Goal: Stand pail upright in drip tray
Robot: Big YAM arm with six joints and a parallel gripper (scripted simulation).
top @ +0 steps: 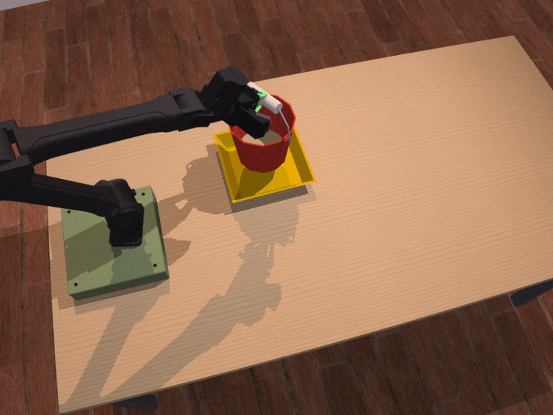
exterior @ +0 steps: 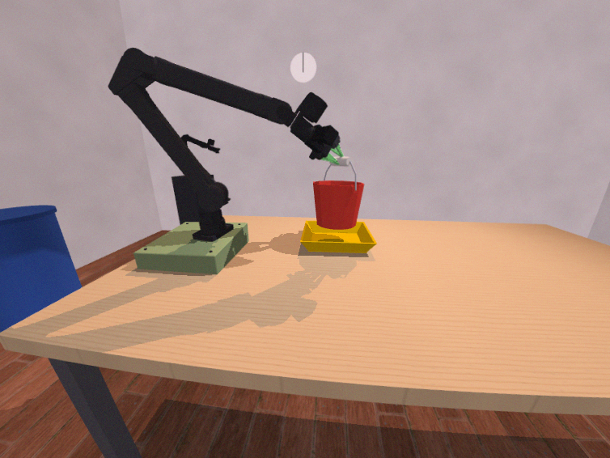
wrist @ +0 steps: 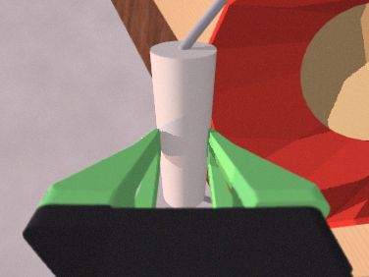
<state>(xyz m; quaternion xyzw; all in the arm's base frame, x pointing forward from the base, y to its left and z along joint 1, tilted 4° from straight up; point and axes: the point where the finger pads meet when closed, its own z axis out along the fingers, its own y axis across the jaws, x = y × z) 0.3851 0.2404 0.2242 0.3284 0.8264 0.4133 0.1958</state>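
The red pail [top: 262, 138] hangs upright from its wire bail over the yellow drip tray [top: 263, 164]. In the side view the pail [exterior: 338, 204] has its base above the tray's floor, not touching it. My gripper [top: 263, 101] with green fingers is shut on the white handle grip [wrist: 183, 123] of the bail, above the pail's rim. It also shows in the side view [exterior: 340, 156]. The wrist view shows the grip clamped between both fingers and the pail's red inside [wrist: 275, 98] beyond it.
The green base plate [top: 111, 240] of the arm sits at the table's left end. A blue bin [exterior: 29, 260] stands off the table at the left. The tray lies flat on the table, rim up, near the far edge.
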